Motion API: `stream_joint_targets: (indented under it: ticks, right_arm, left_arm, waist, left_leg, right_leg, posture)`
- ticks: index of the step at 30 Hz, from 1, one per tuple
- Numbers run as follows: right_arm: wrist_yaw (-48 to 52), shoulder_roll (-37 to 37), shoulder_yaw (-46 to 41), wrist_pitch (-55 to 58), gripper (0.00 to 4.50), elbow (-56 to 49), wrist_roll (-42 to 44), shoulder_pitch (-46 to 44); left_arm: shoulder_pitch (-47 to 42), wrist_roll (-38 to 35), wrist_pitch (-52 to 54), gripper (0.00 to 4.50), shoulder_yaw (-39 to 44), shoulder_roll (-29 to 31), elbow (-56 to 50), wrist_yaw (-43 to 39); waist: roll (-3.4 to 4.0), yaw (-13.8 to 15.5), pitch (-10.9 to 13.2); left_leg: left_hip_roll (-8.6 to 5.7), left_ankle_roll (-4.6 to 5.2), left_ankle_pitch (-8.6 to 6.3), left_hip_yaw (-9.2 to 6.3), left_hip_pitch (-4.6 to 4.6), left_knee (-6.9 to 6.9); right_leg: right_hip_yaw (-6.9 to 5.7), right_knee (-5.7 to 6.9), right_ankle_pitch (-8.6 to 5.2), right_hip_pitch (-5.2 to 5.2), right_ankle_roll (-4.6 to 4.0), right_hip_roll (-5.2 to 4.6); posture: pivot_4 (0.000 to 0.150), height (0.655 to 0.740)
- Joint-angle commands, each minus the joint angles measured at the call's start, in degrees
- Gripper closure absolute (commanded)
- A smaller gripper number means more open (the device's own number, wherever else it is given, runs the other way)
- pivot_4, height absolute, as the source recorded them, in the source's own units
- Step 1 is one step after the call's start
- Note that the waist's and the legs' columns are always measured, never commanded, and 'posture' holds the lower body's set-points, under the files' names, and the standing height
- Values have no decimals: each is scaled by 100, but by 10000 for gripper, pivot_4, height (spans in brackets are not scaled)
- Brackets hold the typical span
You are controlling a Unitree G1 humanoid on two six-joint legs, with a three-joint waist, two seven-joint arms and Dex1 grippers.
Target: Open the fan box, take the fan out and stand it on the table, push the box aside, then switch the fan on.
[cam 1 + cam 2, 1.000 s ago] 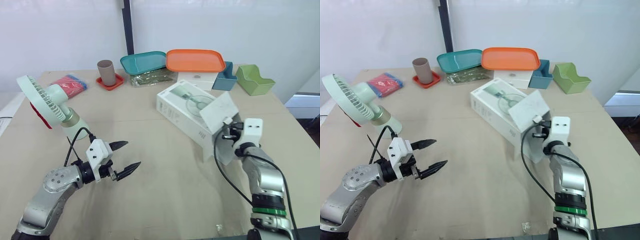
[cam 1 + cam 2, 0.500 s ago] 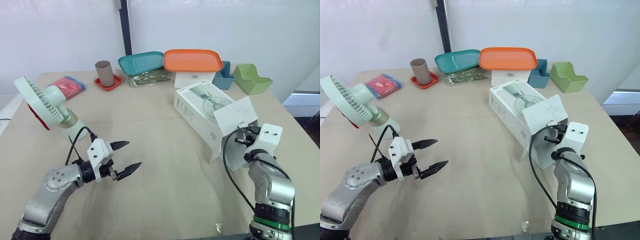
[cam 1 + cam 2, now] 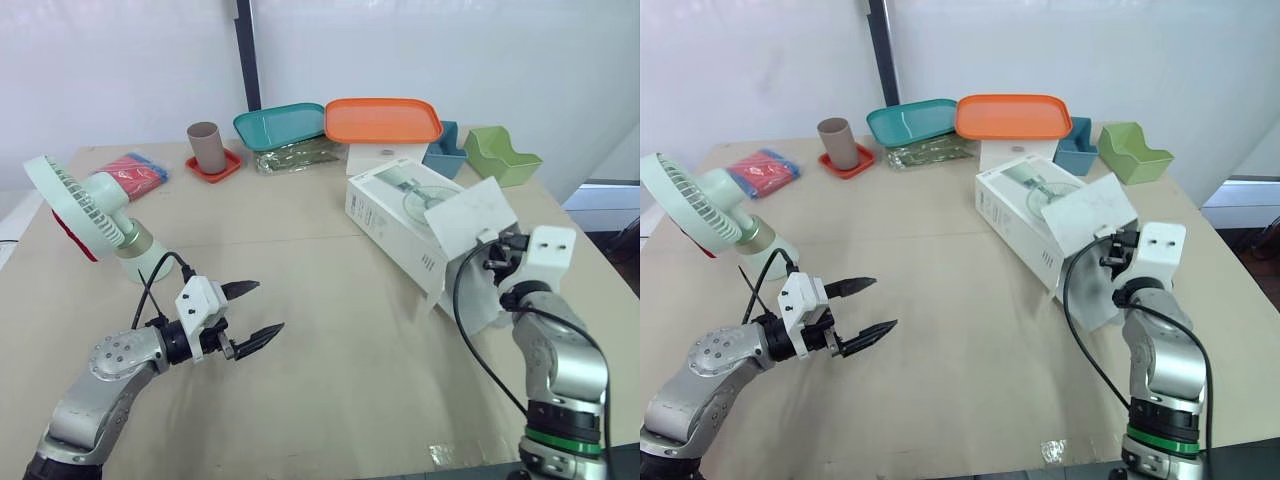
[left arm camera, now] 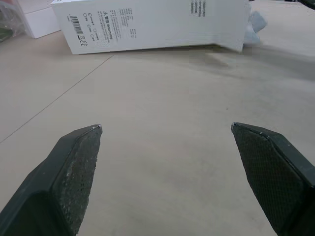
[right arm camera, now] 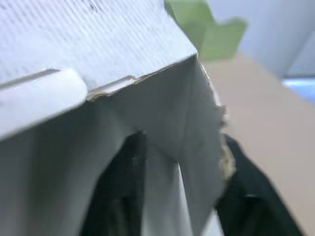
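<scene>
**Item:** white cardboard fan box (image 3: pixel 385 225), long, lying flat on the tan table (image 3: pixel 340 380) right of centre. Its near end is open, with a white flap (image 3: pixel 470 218) standing up.

**Right gripper** (image 3: pixel 492 268): at that open end, against the cardboard. Whether it pinches the flap, is letting go or only presses on it cannot be told.

**Pale green desk fan** (image 3: pixel 100 205): round grille, out of the box, upright on its base at the table's far left, well apart from the box.

**Left gripper** (image 3: pixel 262 308): spread wide, empty, low over bare table between fan and box.

**Far edge:** orange tray (image 3: pixel 383 120), teal tray (image 3: pixel 280 125), brown cup (image 3: pixel 205 145), blue bin (image 3: pixel 443 155), green holder (image 3: pixel 503 155). The box's far end lies near the blue bin.

**Step in hand, as judged:** pushing the box aside.

**Handling notes:**
- Bear on the box's body, not the flap, which would likely fold.
- Keep the box flat so it slides rather than tips.
- Steer it rightward, short of the table edge and clear of the bins.
- The switch's position cannot be made out.
</scene>
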Motion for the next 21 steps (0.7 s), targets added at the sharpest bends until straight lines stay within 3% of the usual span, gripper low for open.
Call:
stream_joint_targets:
  ticks: [1,2,3,5,8,12,21]
  right_arm:
    - [369,-289,68,-500,18126,-303,-48,8]
    - [537,-379,94,-525,16668,-313,-8,84]
    - [715,-453,105,-541,11155,-321,52,167]
    - [1178,-717,162,-521,6083,-335,141,386]
    - [1660,-1033,227,-525,953,-278,221,547]
    - [2614,-1535,245,-966,953,-27,393,705]
    - [5668,-2305,-231,-1844,953,912,1929,796]
  left_arm:
    - [-16,19,-65,0,-13,-11,-74,-29]
    - [-21,19,-70,0,-17,-15,-71,-30]
    - [-25,24,-76,0,-22,-16,-68,-32]
    - [-35,27,-86,0,-24,-15,-54,-39]
    - [-54,37,-91,0,-29,-20,-33,-48]
    - [-86,45,-90,0,-38,-22,-9,-70]
    - [-114,-49,-26,0,32,-49,3,-43]
  waist:
    - [0,0,0]
    - [0,4,0]
    - [0,5,0]
    - [-1,6,0]
    - [-1,11,1]
    - [-2,5,1]
    - [-10,9,6]
  left_leg:
    - [0,0,0,0,0,0]
    - [0,0,0,0,0,0]
    - [0,1,-1,0,-1,1]
    - [0,2,-1,0,-2,2]
    - [1,8,-4,1,-3,6]
    - [2,10,-6,10,-4,8]
    - [5,26,-14,16,5,14]
  right_leg:
    - [0,0,0,0,0,1]
    - [0,0,0,0,0,0]
    - [0,-1,0,0,0,-1]
    - [0,-2,0,1,0,0]
    - [0,-2,0,1,0,0]
    - [6,-1,0,5,0,3]
    - [8,-4,1,12,0,5]
  posture:
    - [1500,7400]
    - [1500,7400]
    - [1500,7400]
    - [1500,7400]
    - [1500,7400]
    - [1500,7400]
    - [1500,7400]
